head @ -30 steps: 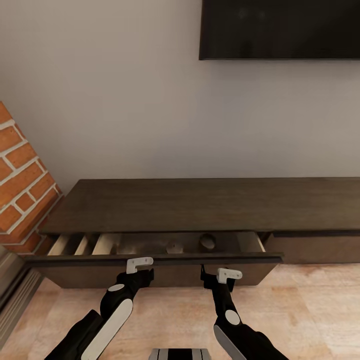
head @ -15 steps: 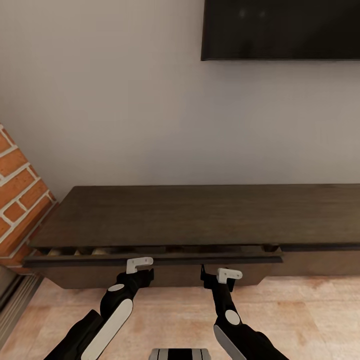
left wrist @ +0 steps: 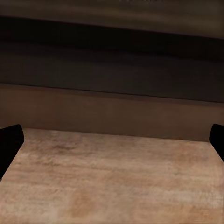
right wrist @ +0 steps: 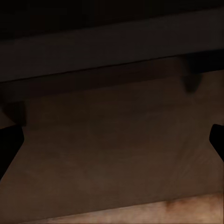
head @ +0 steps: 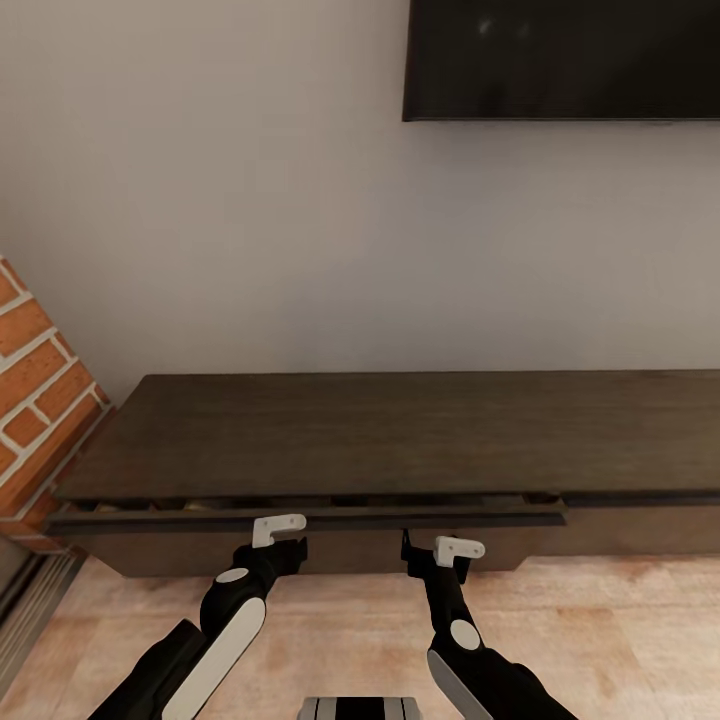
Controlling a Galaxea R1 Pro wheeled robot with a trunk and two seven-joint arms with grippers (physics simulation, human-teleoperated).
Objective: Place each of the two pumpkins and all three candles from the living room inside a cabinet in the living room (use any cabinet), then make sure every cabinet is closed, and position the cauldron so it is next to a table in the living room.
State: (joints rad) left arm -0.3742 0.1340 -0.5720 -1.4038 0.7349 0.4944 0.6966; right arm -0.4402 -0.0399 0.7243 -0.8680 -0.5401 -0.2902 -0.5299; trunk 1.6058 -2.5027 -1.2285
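Cabinet (head: 400, 435): a long low dark-brown unit is seen against the pale wall, below a wall-mounted black screen (head: 560, 60), with a brick pier (head: 35, 400) at its left end.
Drawer (head: 300, 517): the wide upper-left front is left standing slightly proud of the carcass, and a thin dark gap is seen along its top edge; it is judged almost shut but not flush.
Drawer contents: little can be made out through the slit, so whether pumpkins or candles lie inside cannot be told.
Left gripper (head: 280, 531): it is held just in front of the drawer front, fingers spread apart, nothing between them; wooden floor (left wrist: 112, 177) and the cabinet base are seen past its tips.
Right gripper (head: 440, 548): it is likewise held close to the cabinet face, fingers apart and empty.
Done, as judged: nothing is being carried, and the closing of the drawer appears nearly complete.
Left, as judged: the drawer is to be pressed fully home, any other fronts checked, and the cauldron set beside the coffee table.
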